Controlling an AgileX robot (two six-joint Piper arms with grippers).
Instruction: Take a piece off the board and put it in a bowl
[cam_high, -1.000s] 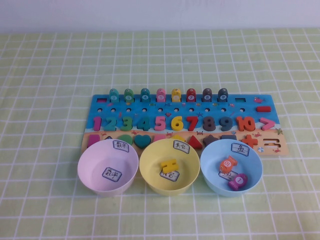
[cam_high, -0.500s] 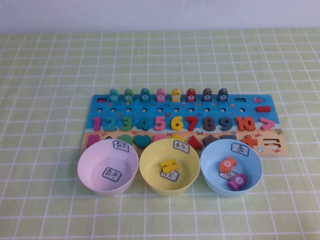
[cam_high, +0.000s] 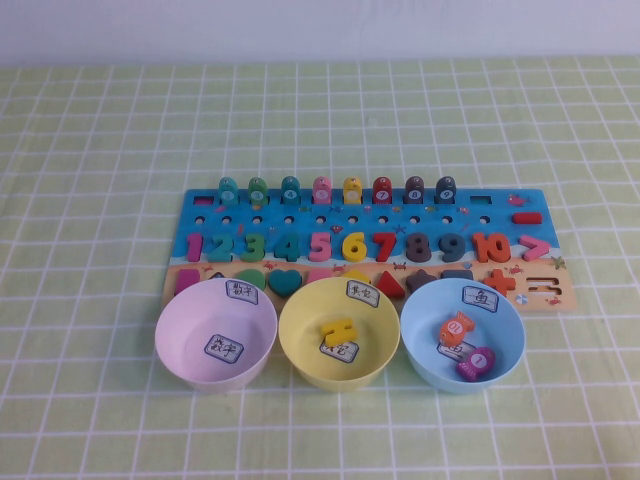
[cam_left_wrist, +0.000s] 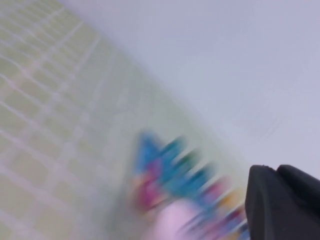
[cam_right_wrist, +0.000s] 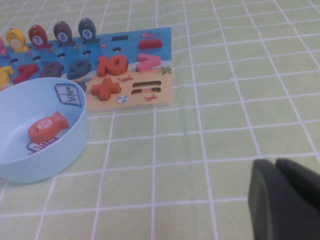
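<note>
Although neither arm shows from my raised camera, I can read the whole layout on the green checked tablecloth (cam_high: 100, 150). Largest is the board (cam_high: 200, 208), lying flat at the middle of the cloth. Touching its near edge sit three bowls in a row: the pink-lilac bowl (cam_high: 180, 345) on the robot's left, the yellow bowl (cam_high: 300, 345) in the middle holding a yellow piece, and the light blue bowl (cam_high: 420, 345) on the right holding an orange fish and a magenta one. Smaller is the dark-teal "4" (cam_high: 287, 246), seated in the digit row between the green "3" (cam_high: 253, 246) and the pink "5" (cam_high: 320, 245).

My left gripper (cam_left_wrist: 282, 202) hangs off to the board's left, my right gripper (cam_right_wrist: 285, 200) over bare cloth right of the blue bowl; both are closed.
</note>
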